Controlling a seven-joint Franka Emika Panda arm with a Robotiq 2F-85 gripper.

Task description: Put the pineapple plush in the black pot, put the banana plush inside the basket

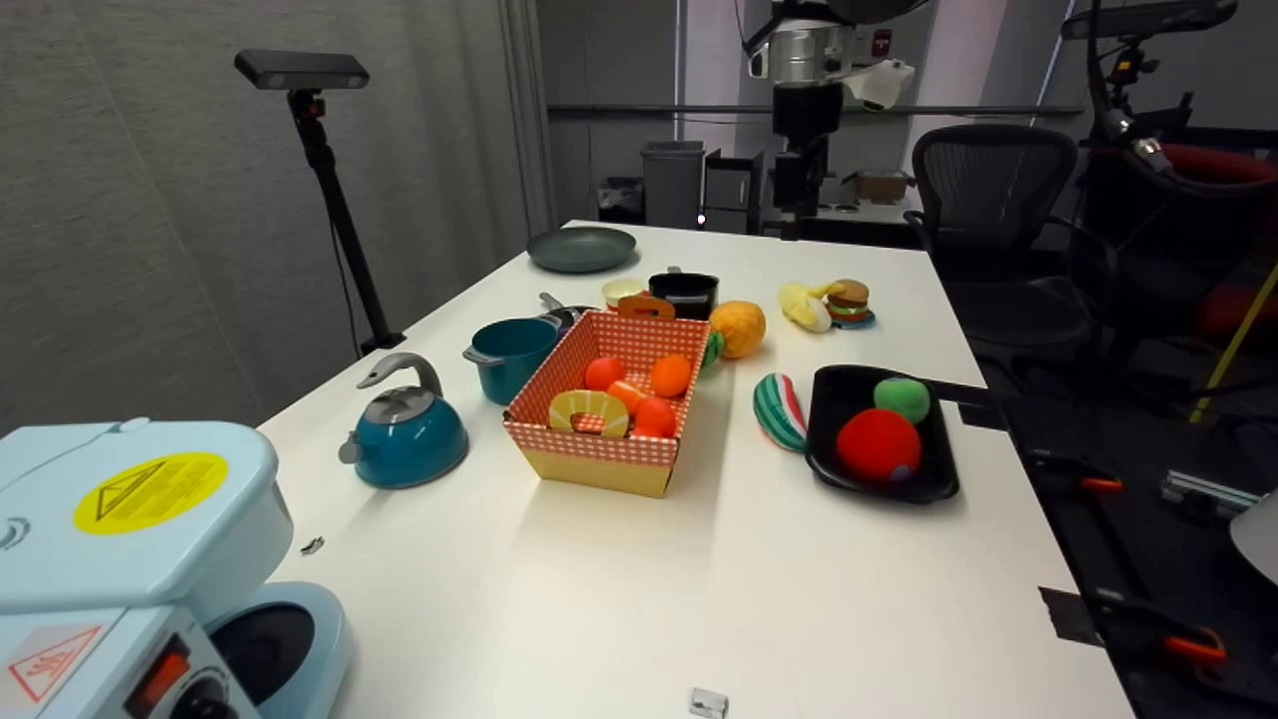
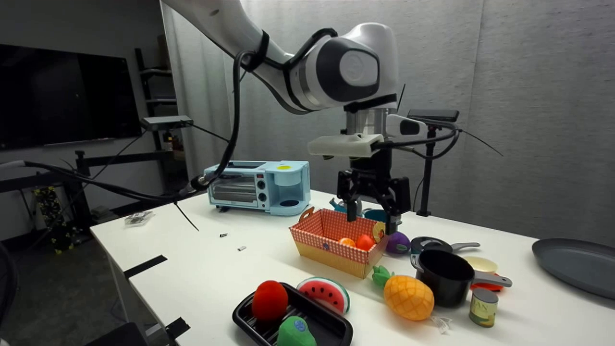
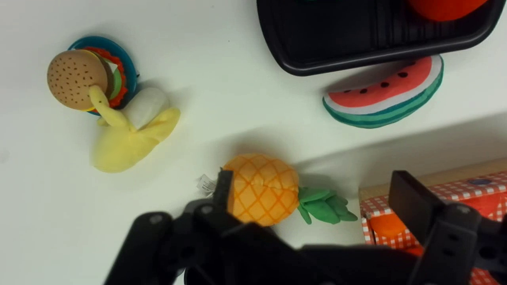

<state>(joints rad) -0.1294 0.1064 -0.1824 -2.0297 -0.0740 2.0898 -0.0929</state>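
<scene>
Gripper (image 2: pixel 372 220) hangs above the table (image 2: pixel 206 278), fingers (image 3: pixel 414 202) spread, nothing between them. Wide spacing presumably meant for a round, soft body.

Pineapple plush (image 3: pixel 265 188) lies on its side below; in the wrist view a finger overlaps the edge of its body, and the green crown (image 3: pixel 324 206) shows in the gap. Judgement: aim is off-centre, so the gripper likely needs shifting toward the body before lowering.

Black pot (image 2: pixel 447 278) stands upright below gripper level, mouth up, right behind the plush in an exterior view; whether they touch, can't tell. Closeness should make for a short carry, though the pot's wall could crowd a finger.

Basket (image 2: pixel 314 242) sits below the opposite finger, red and orange pieces (image 2: pixel 364 242) inside; likely second to receive.

Banana plush (image 3: pixel 122 148) rests out past the finger nearest the pineapple, away from the basket, a peel lapping over the toy burger (image 3: pixel 75 79). That overlap may nudge the burger at lifting.

Neither plush is placed; first pick seems the step in hand.
</scene>
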